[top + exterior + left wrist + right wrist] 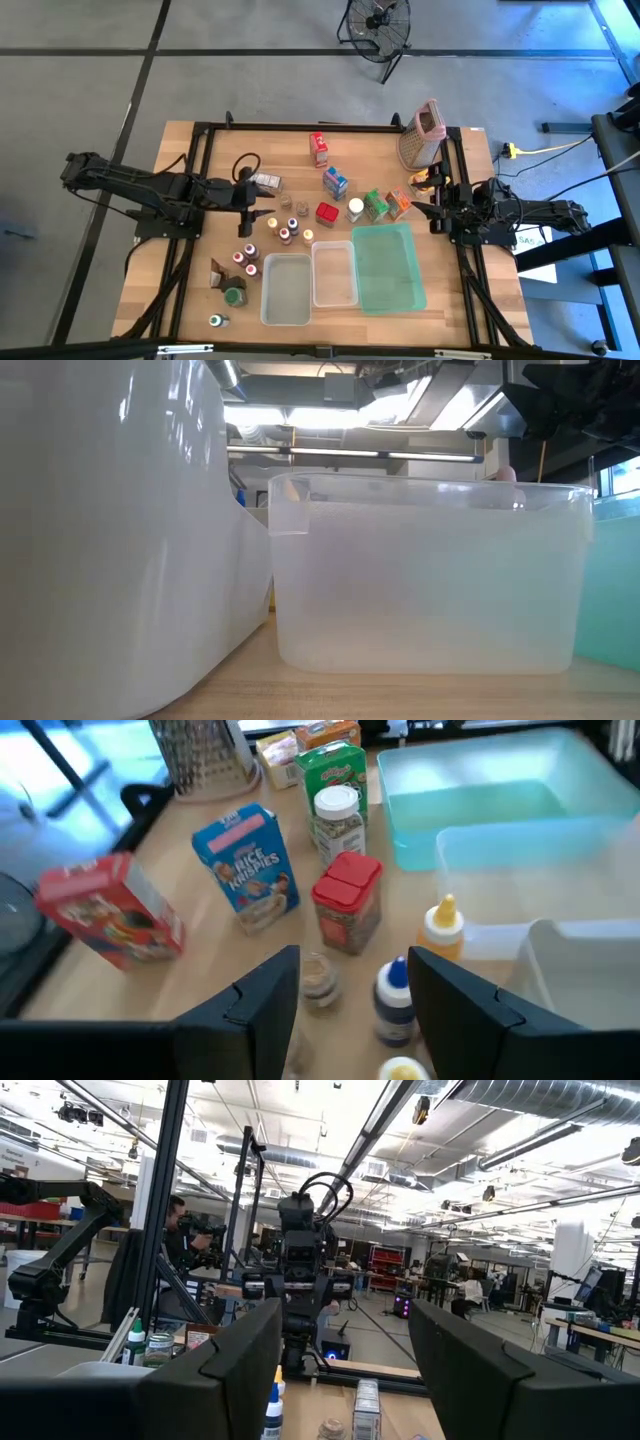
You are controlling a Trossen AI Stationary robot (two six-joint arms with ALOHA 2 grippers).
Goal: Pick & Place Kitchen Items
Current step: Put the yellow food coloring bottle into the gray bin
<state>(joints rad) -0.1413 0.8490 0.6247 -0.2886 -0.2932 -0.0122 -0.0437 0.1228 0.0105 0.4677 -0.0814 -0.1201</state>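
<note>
Kitchen items stand on the wooden table: a red carton [319, 148], a blue carton [335, 181], a red-capped jar [326, 213], a white-capped jar [356, 209], a green carton [375, 205], an orange carton [398, 203] and several small bottles [285, 230]. My left gripper [262, 205] hovers open at the table's left, tipped down toward the items. In its wrist view the fingers frame a small jar [320, 978] and a blue-capped bottle [393, 995] without touching them. My right gripper [420, 210] waits open at the table's right, raised, with nothing between its fingers [230, 1370].
Two clear tubs [287, 288] [334, 272] and a green tray [388, 265] sit along the near edge; the tubs fill the low view. A metal grater [422, 133] stands at the far right. More small jars [235, 275] stand near left. A black frame borders the table.
</note>
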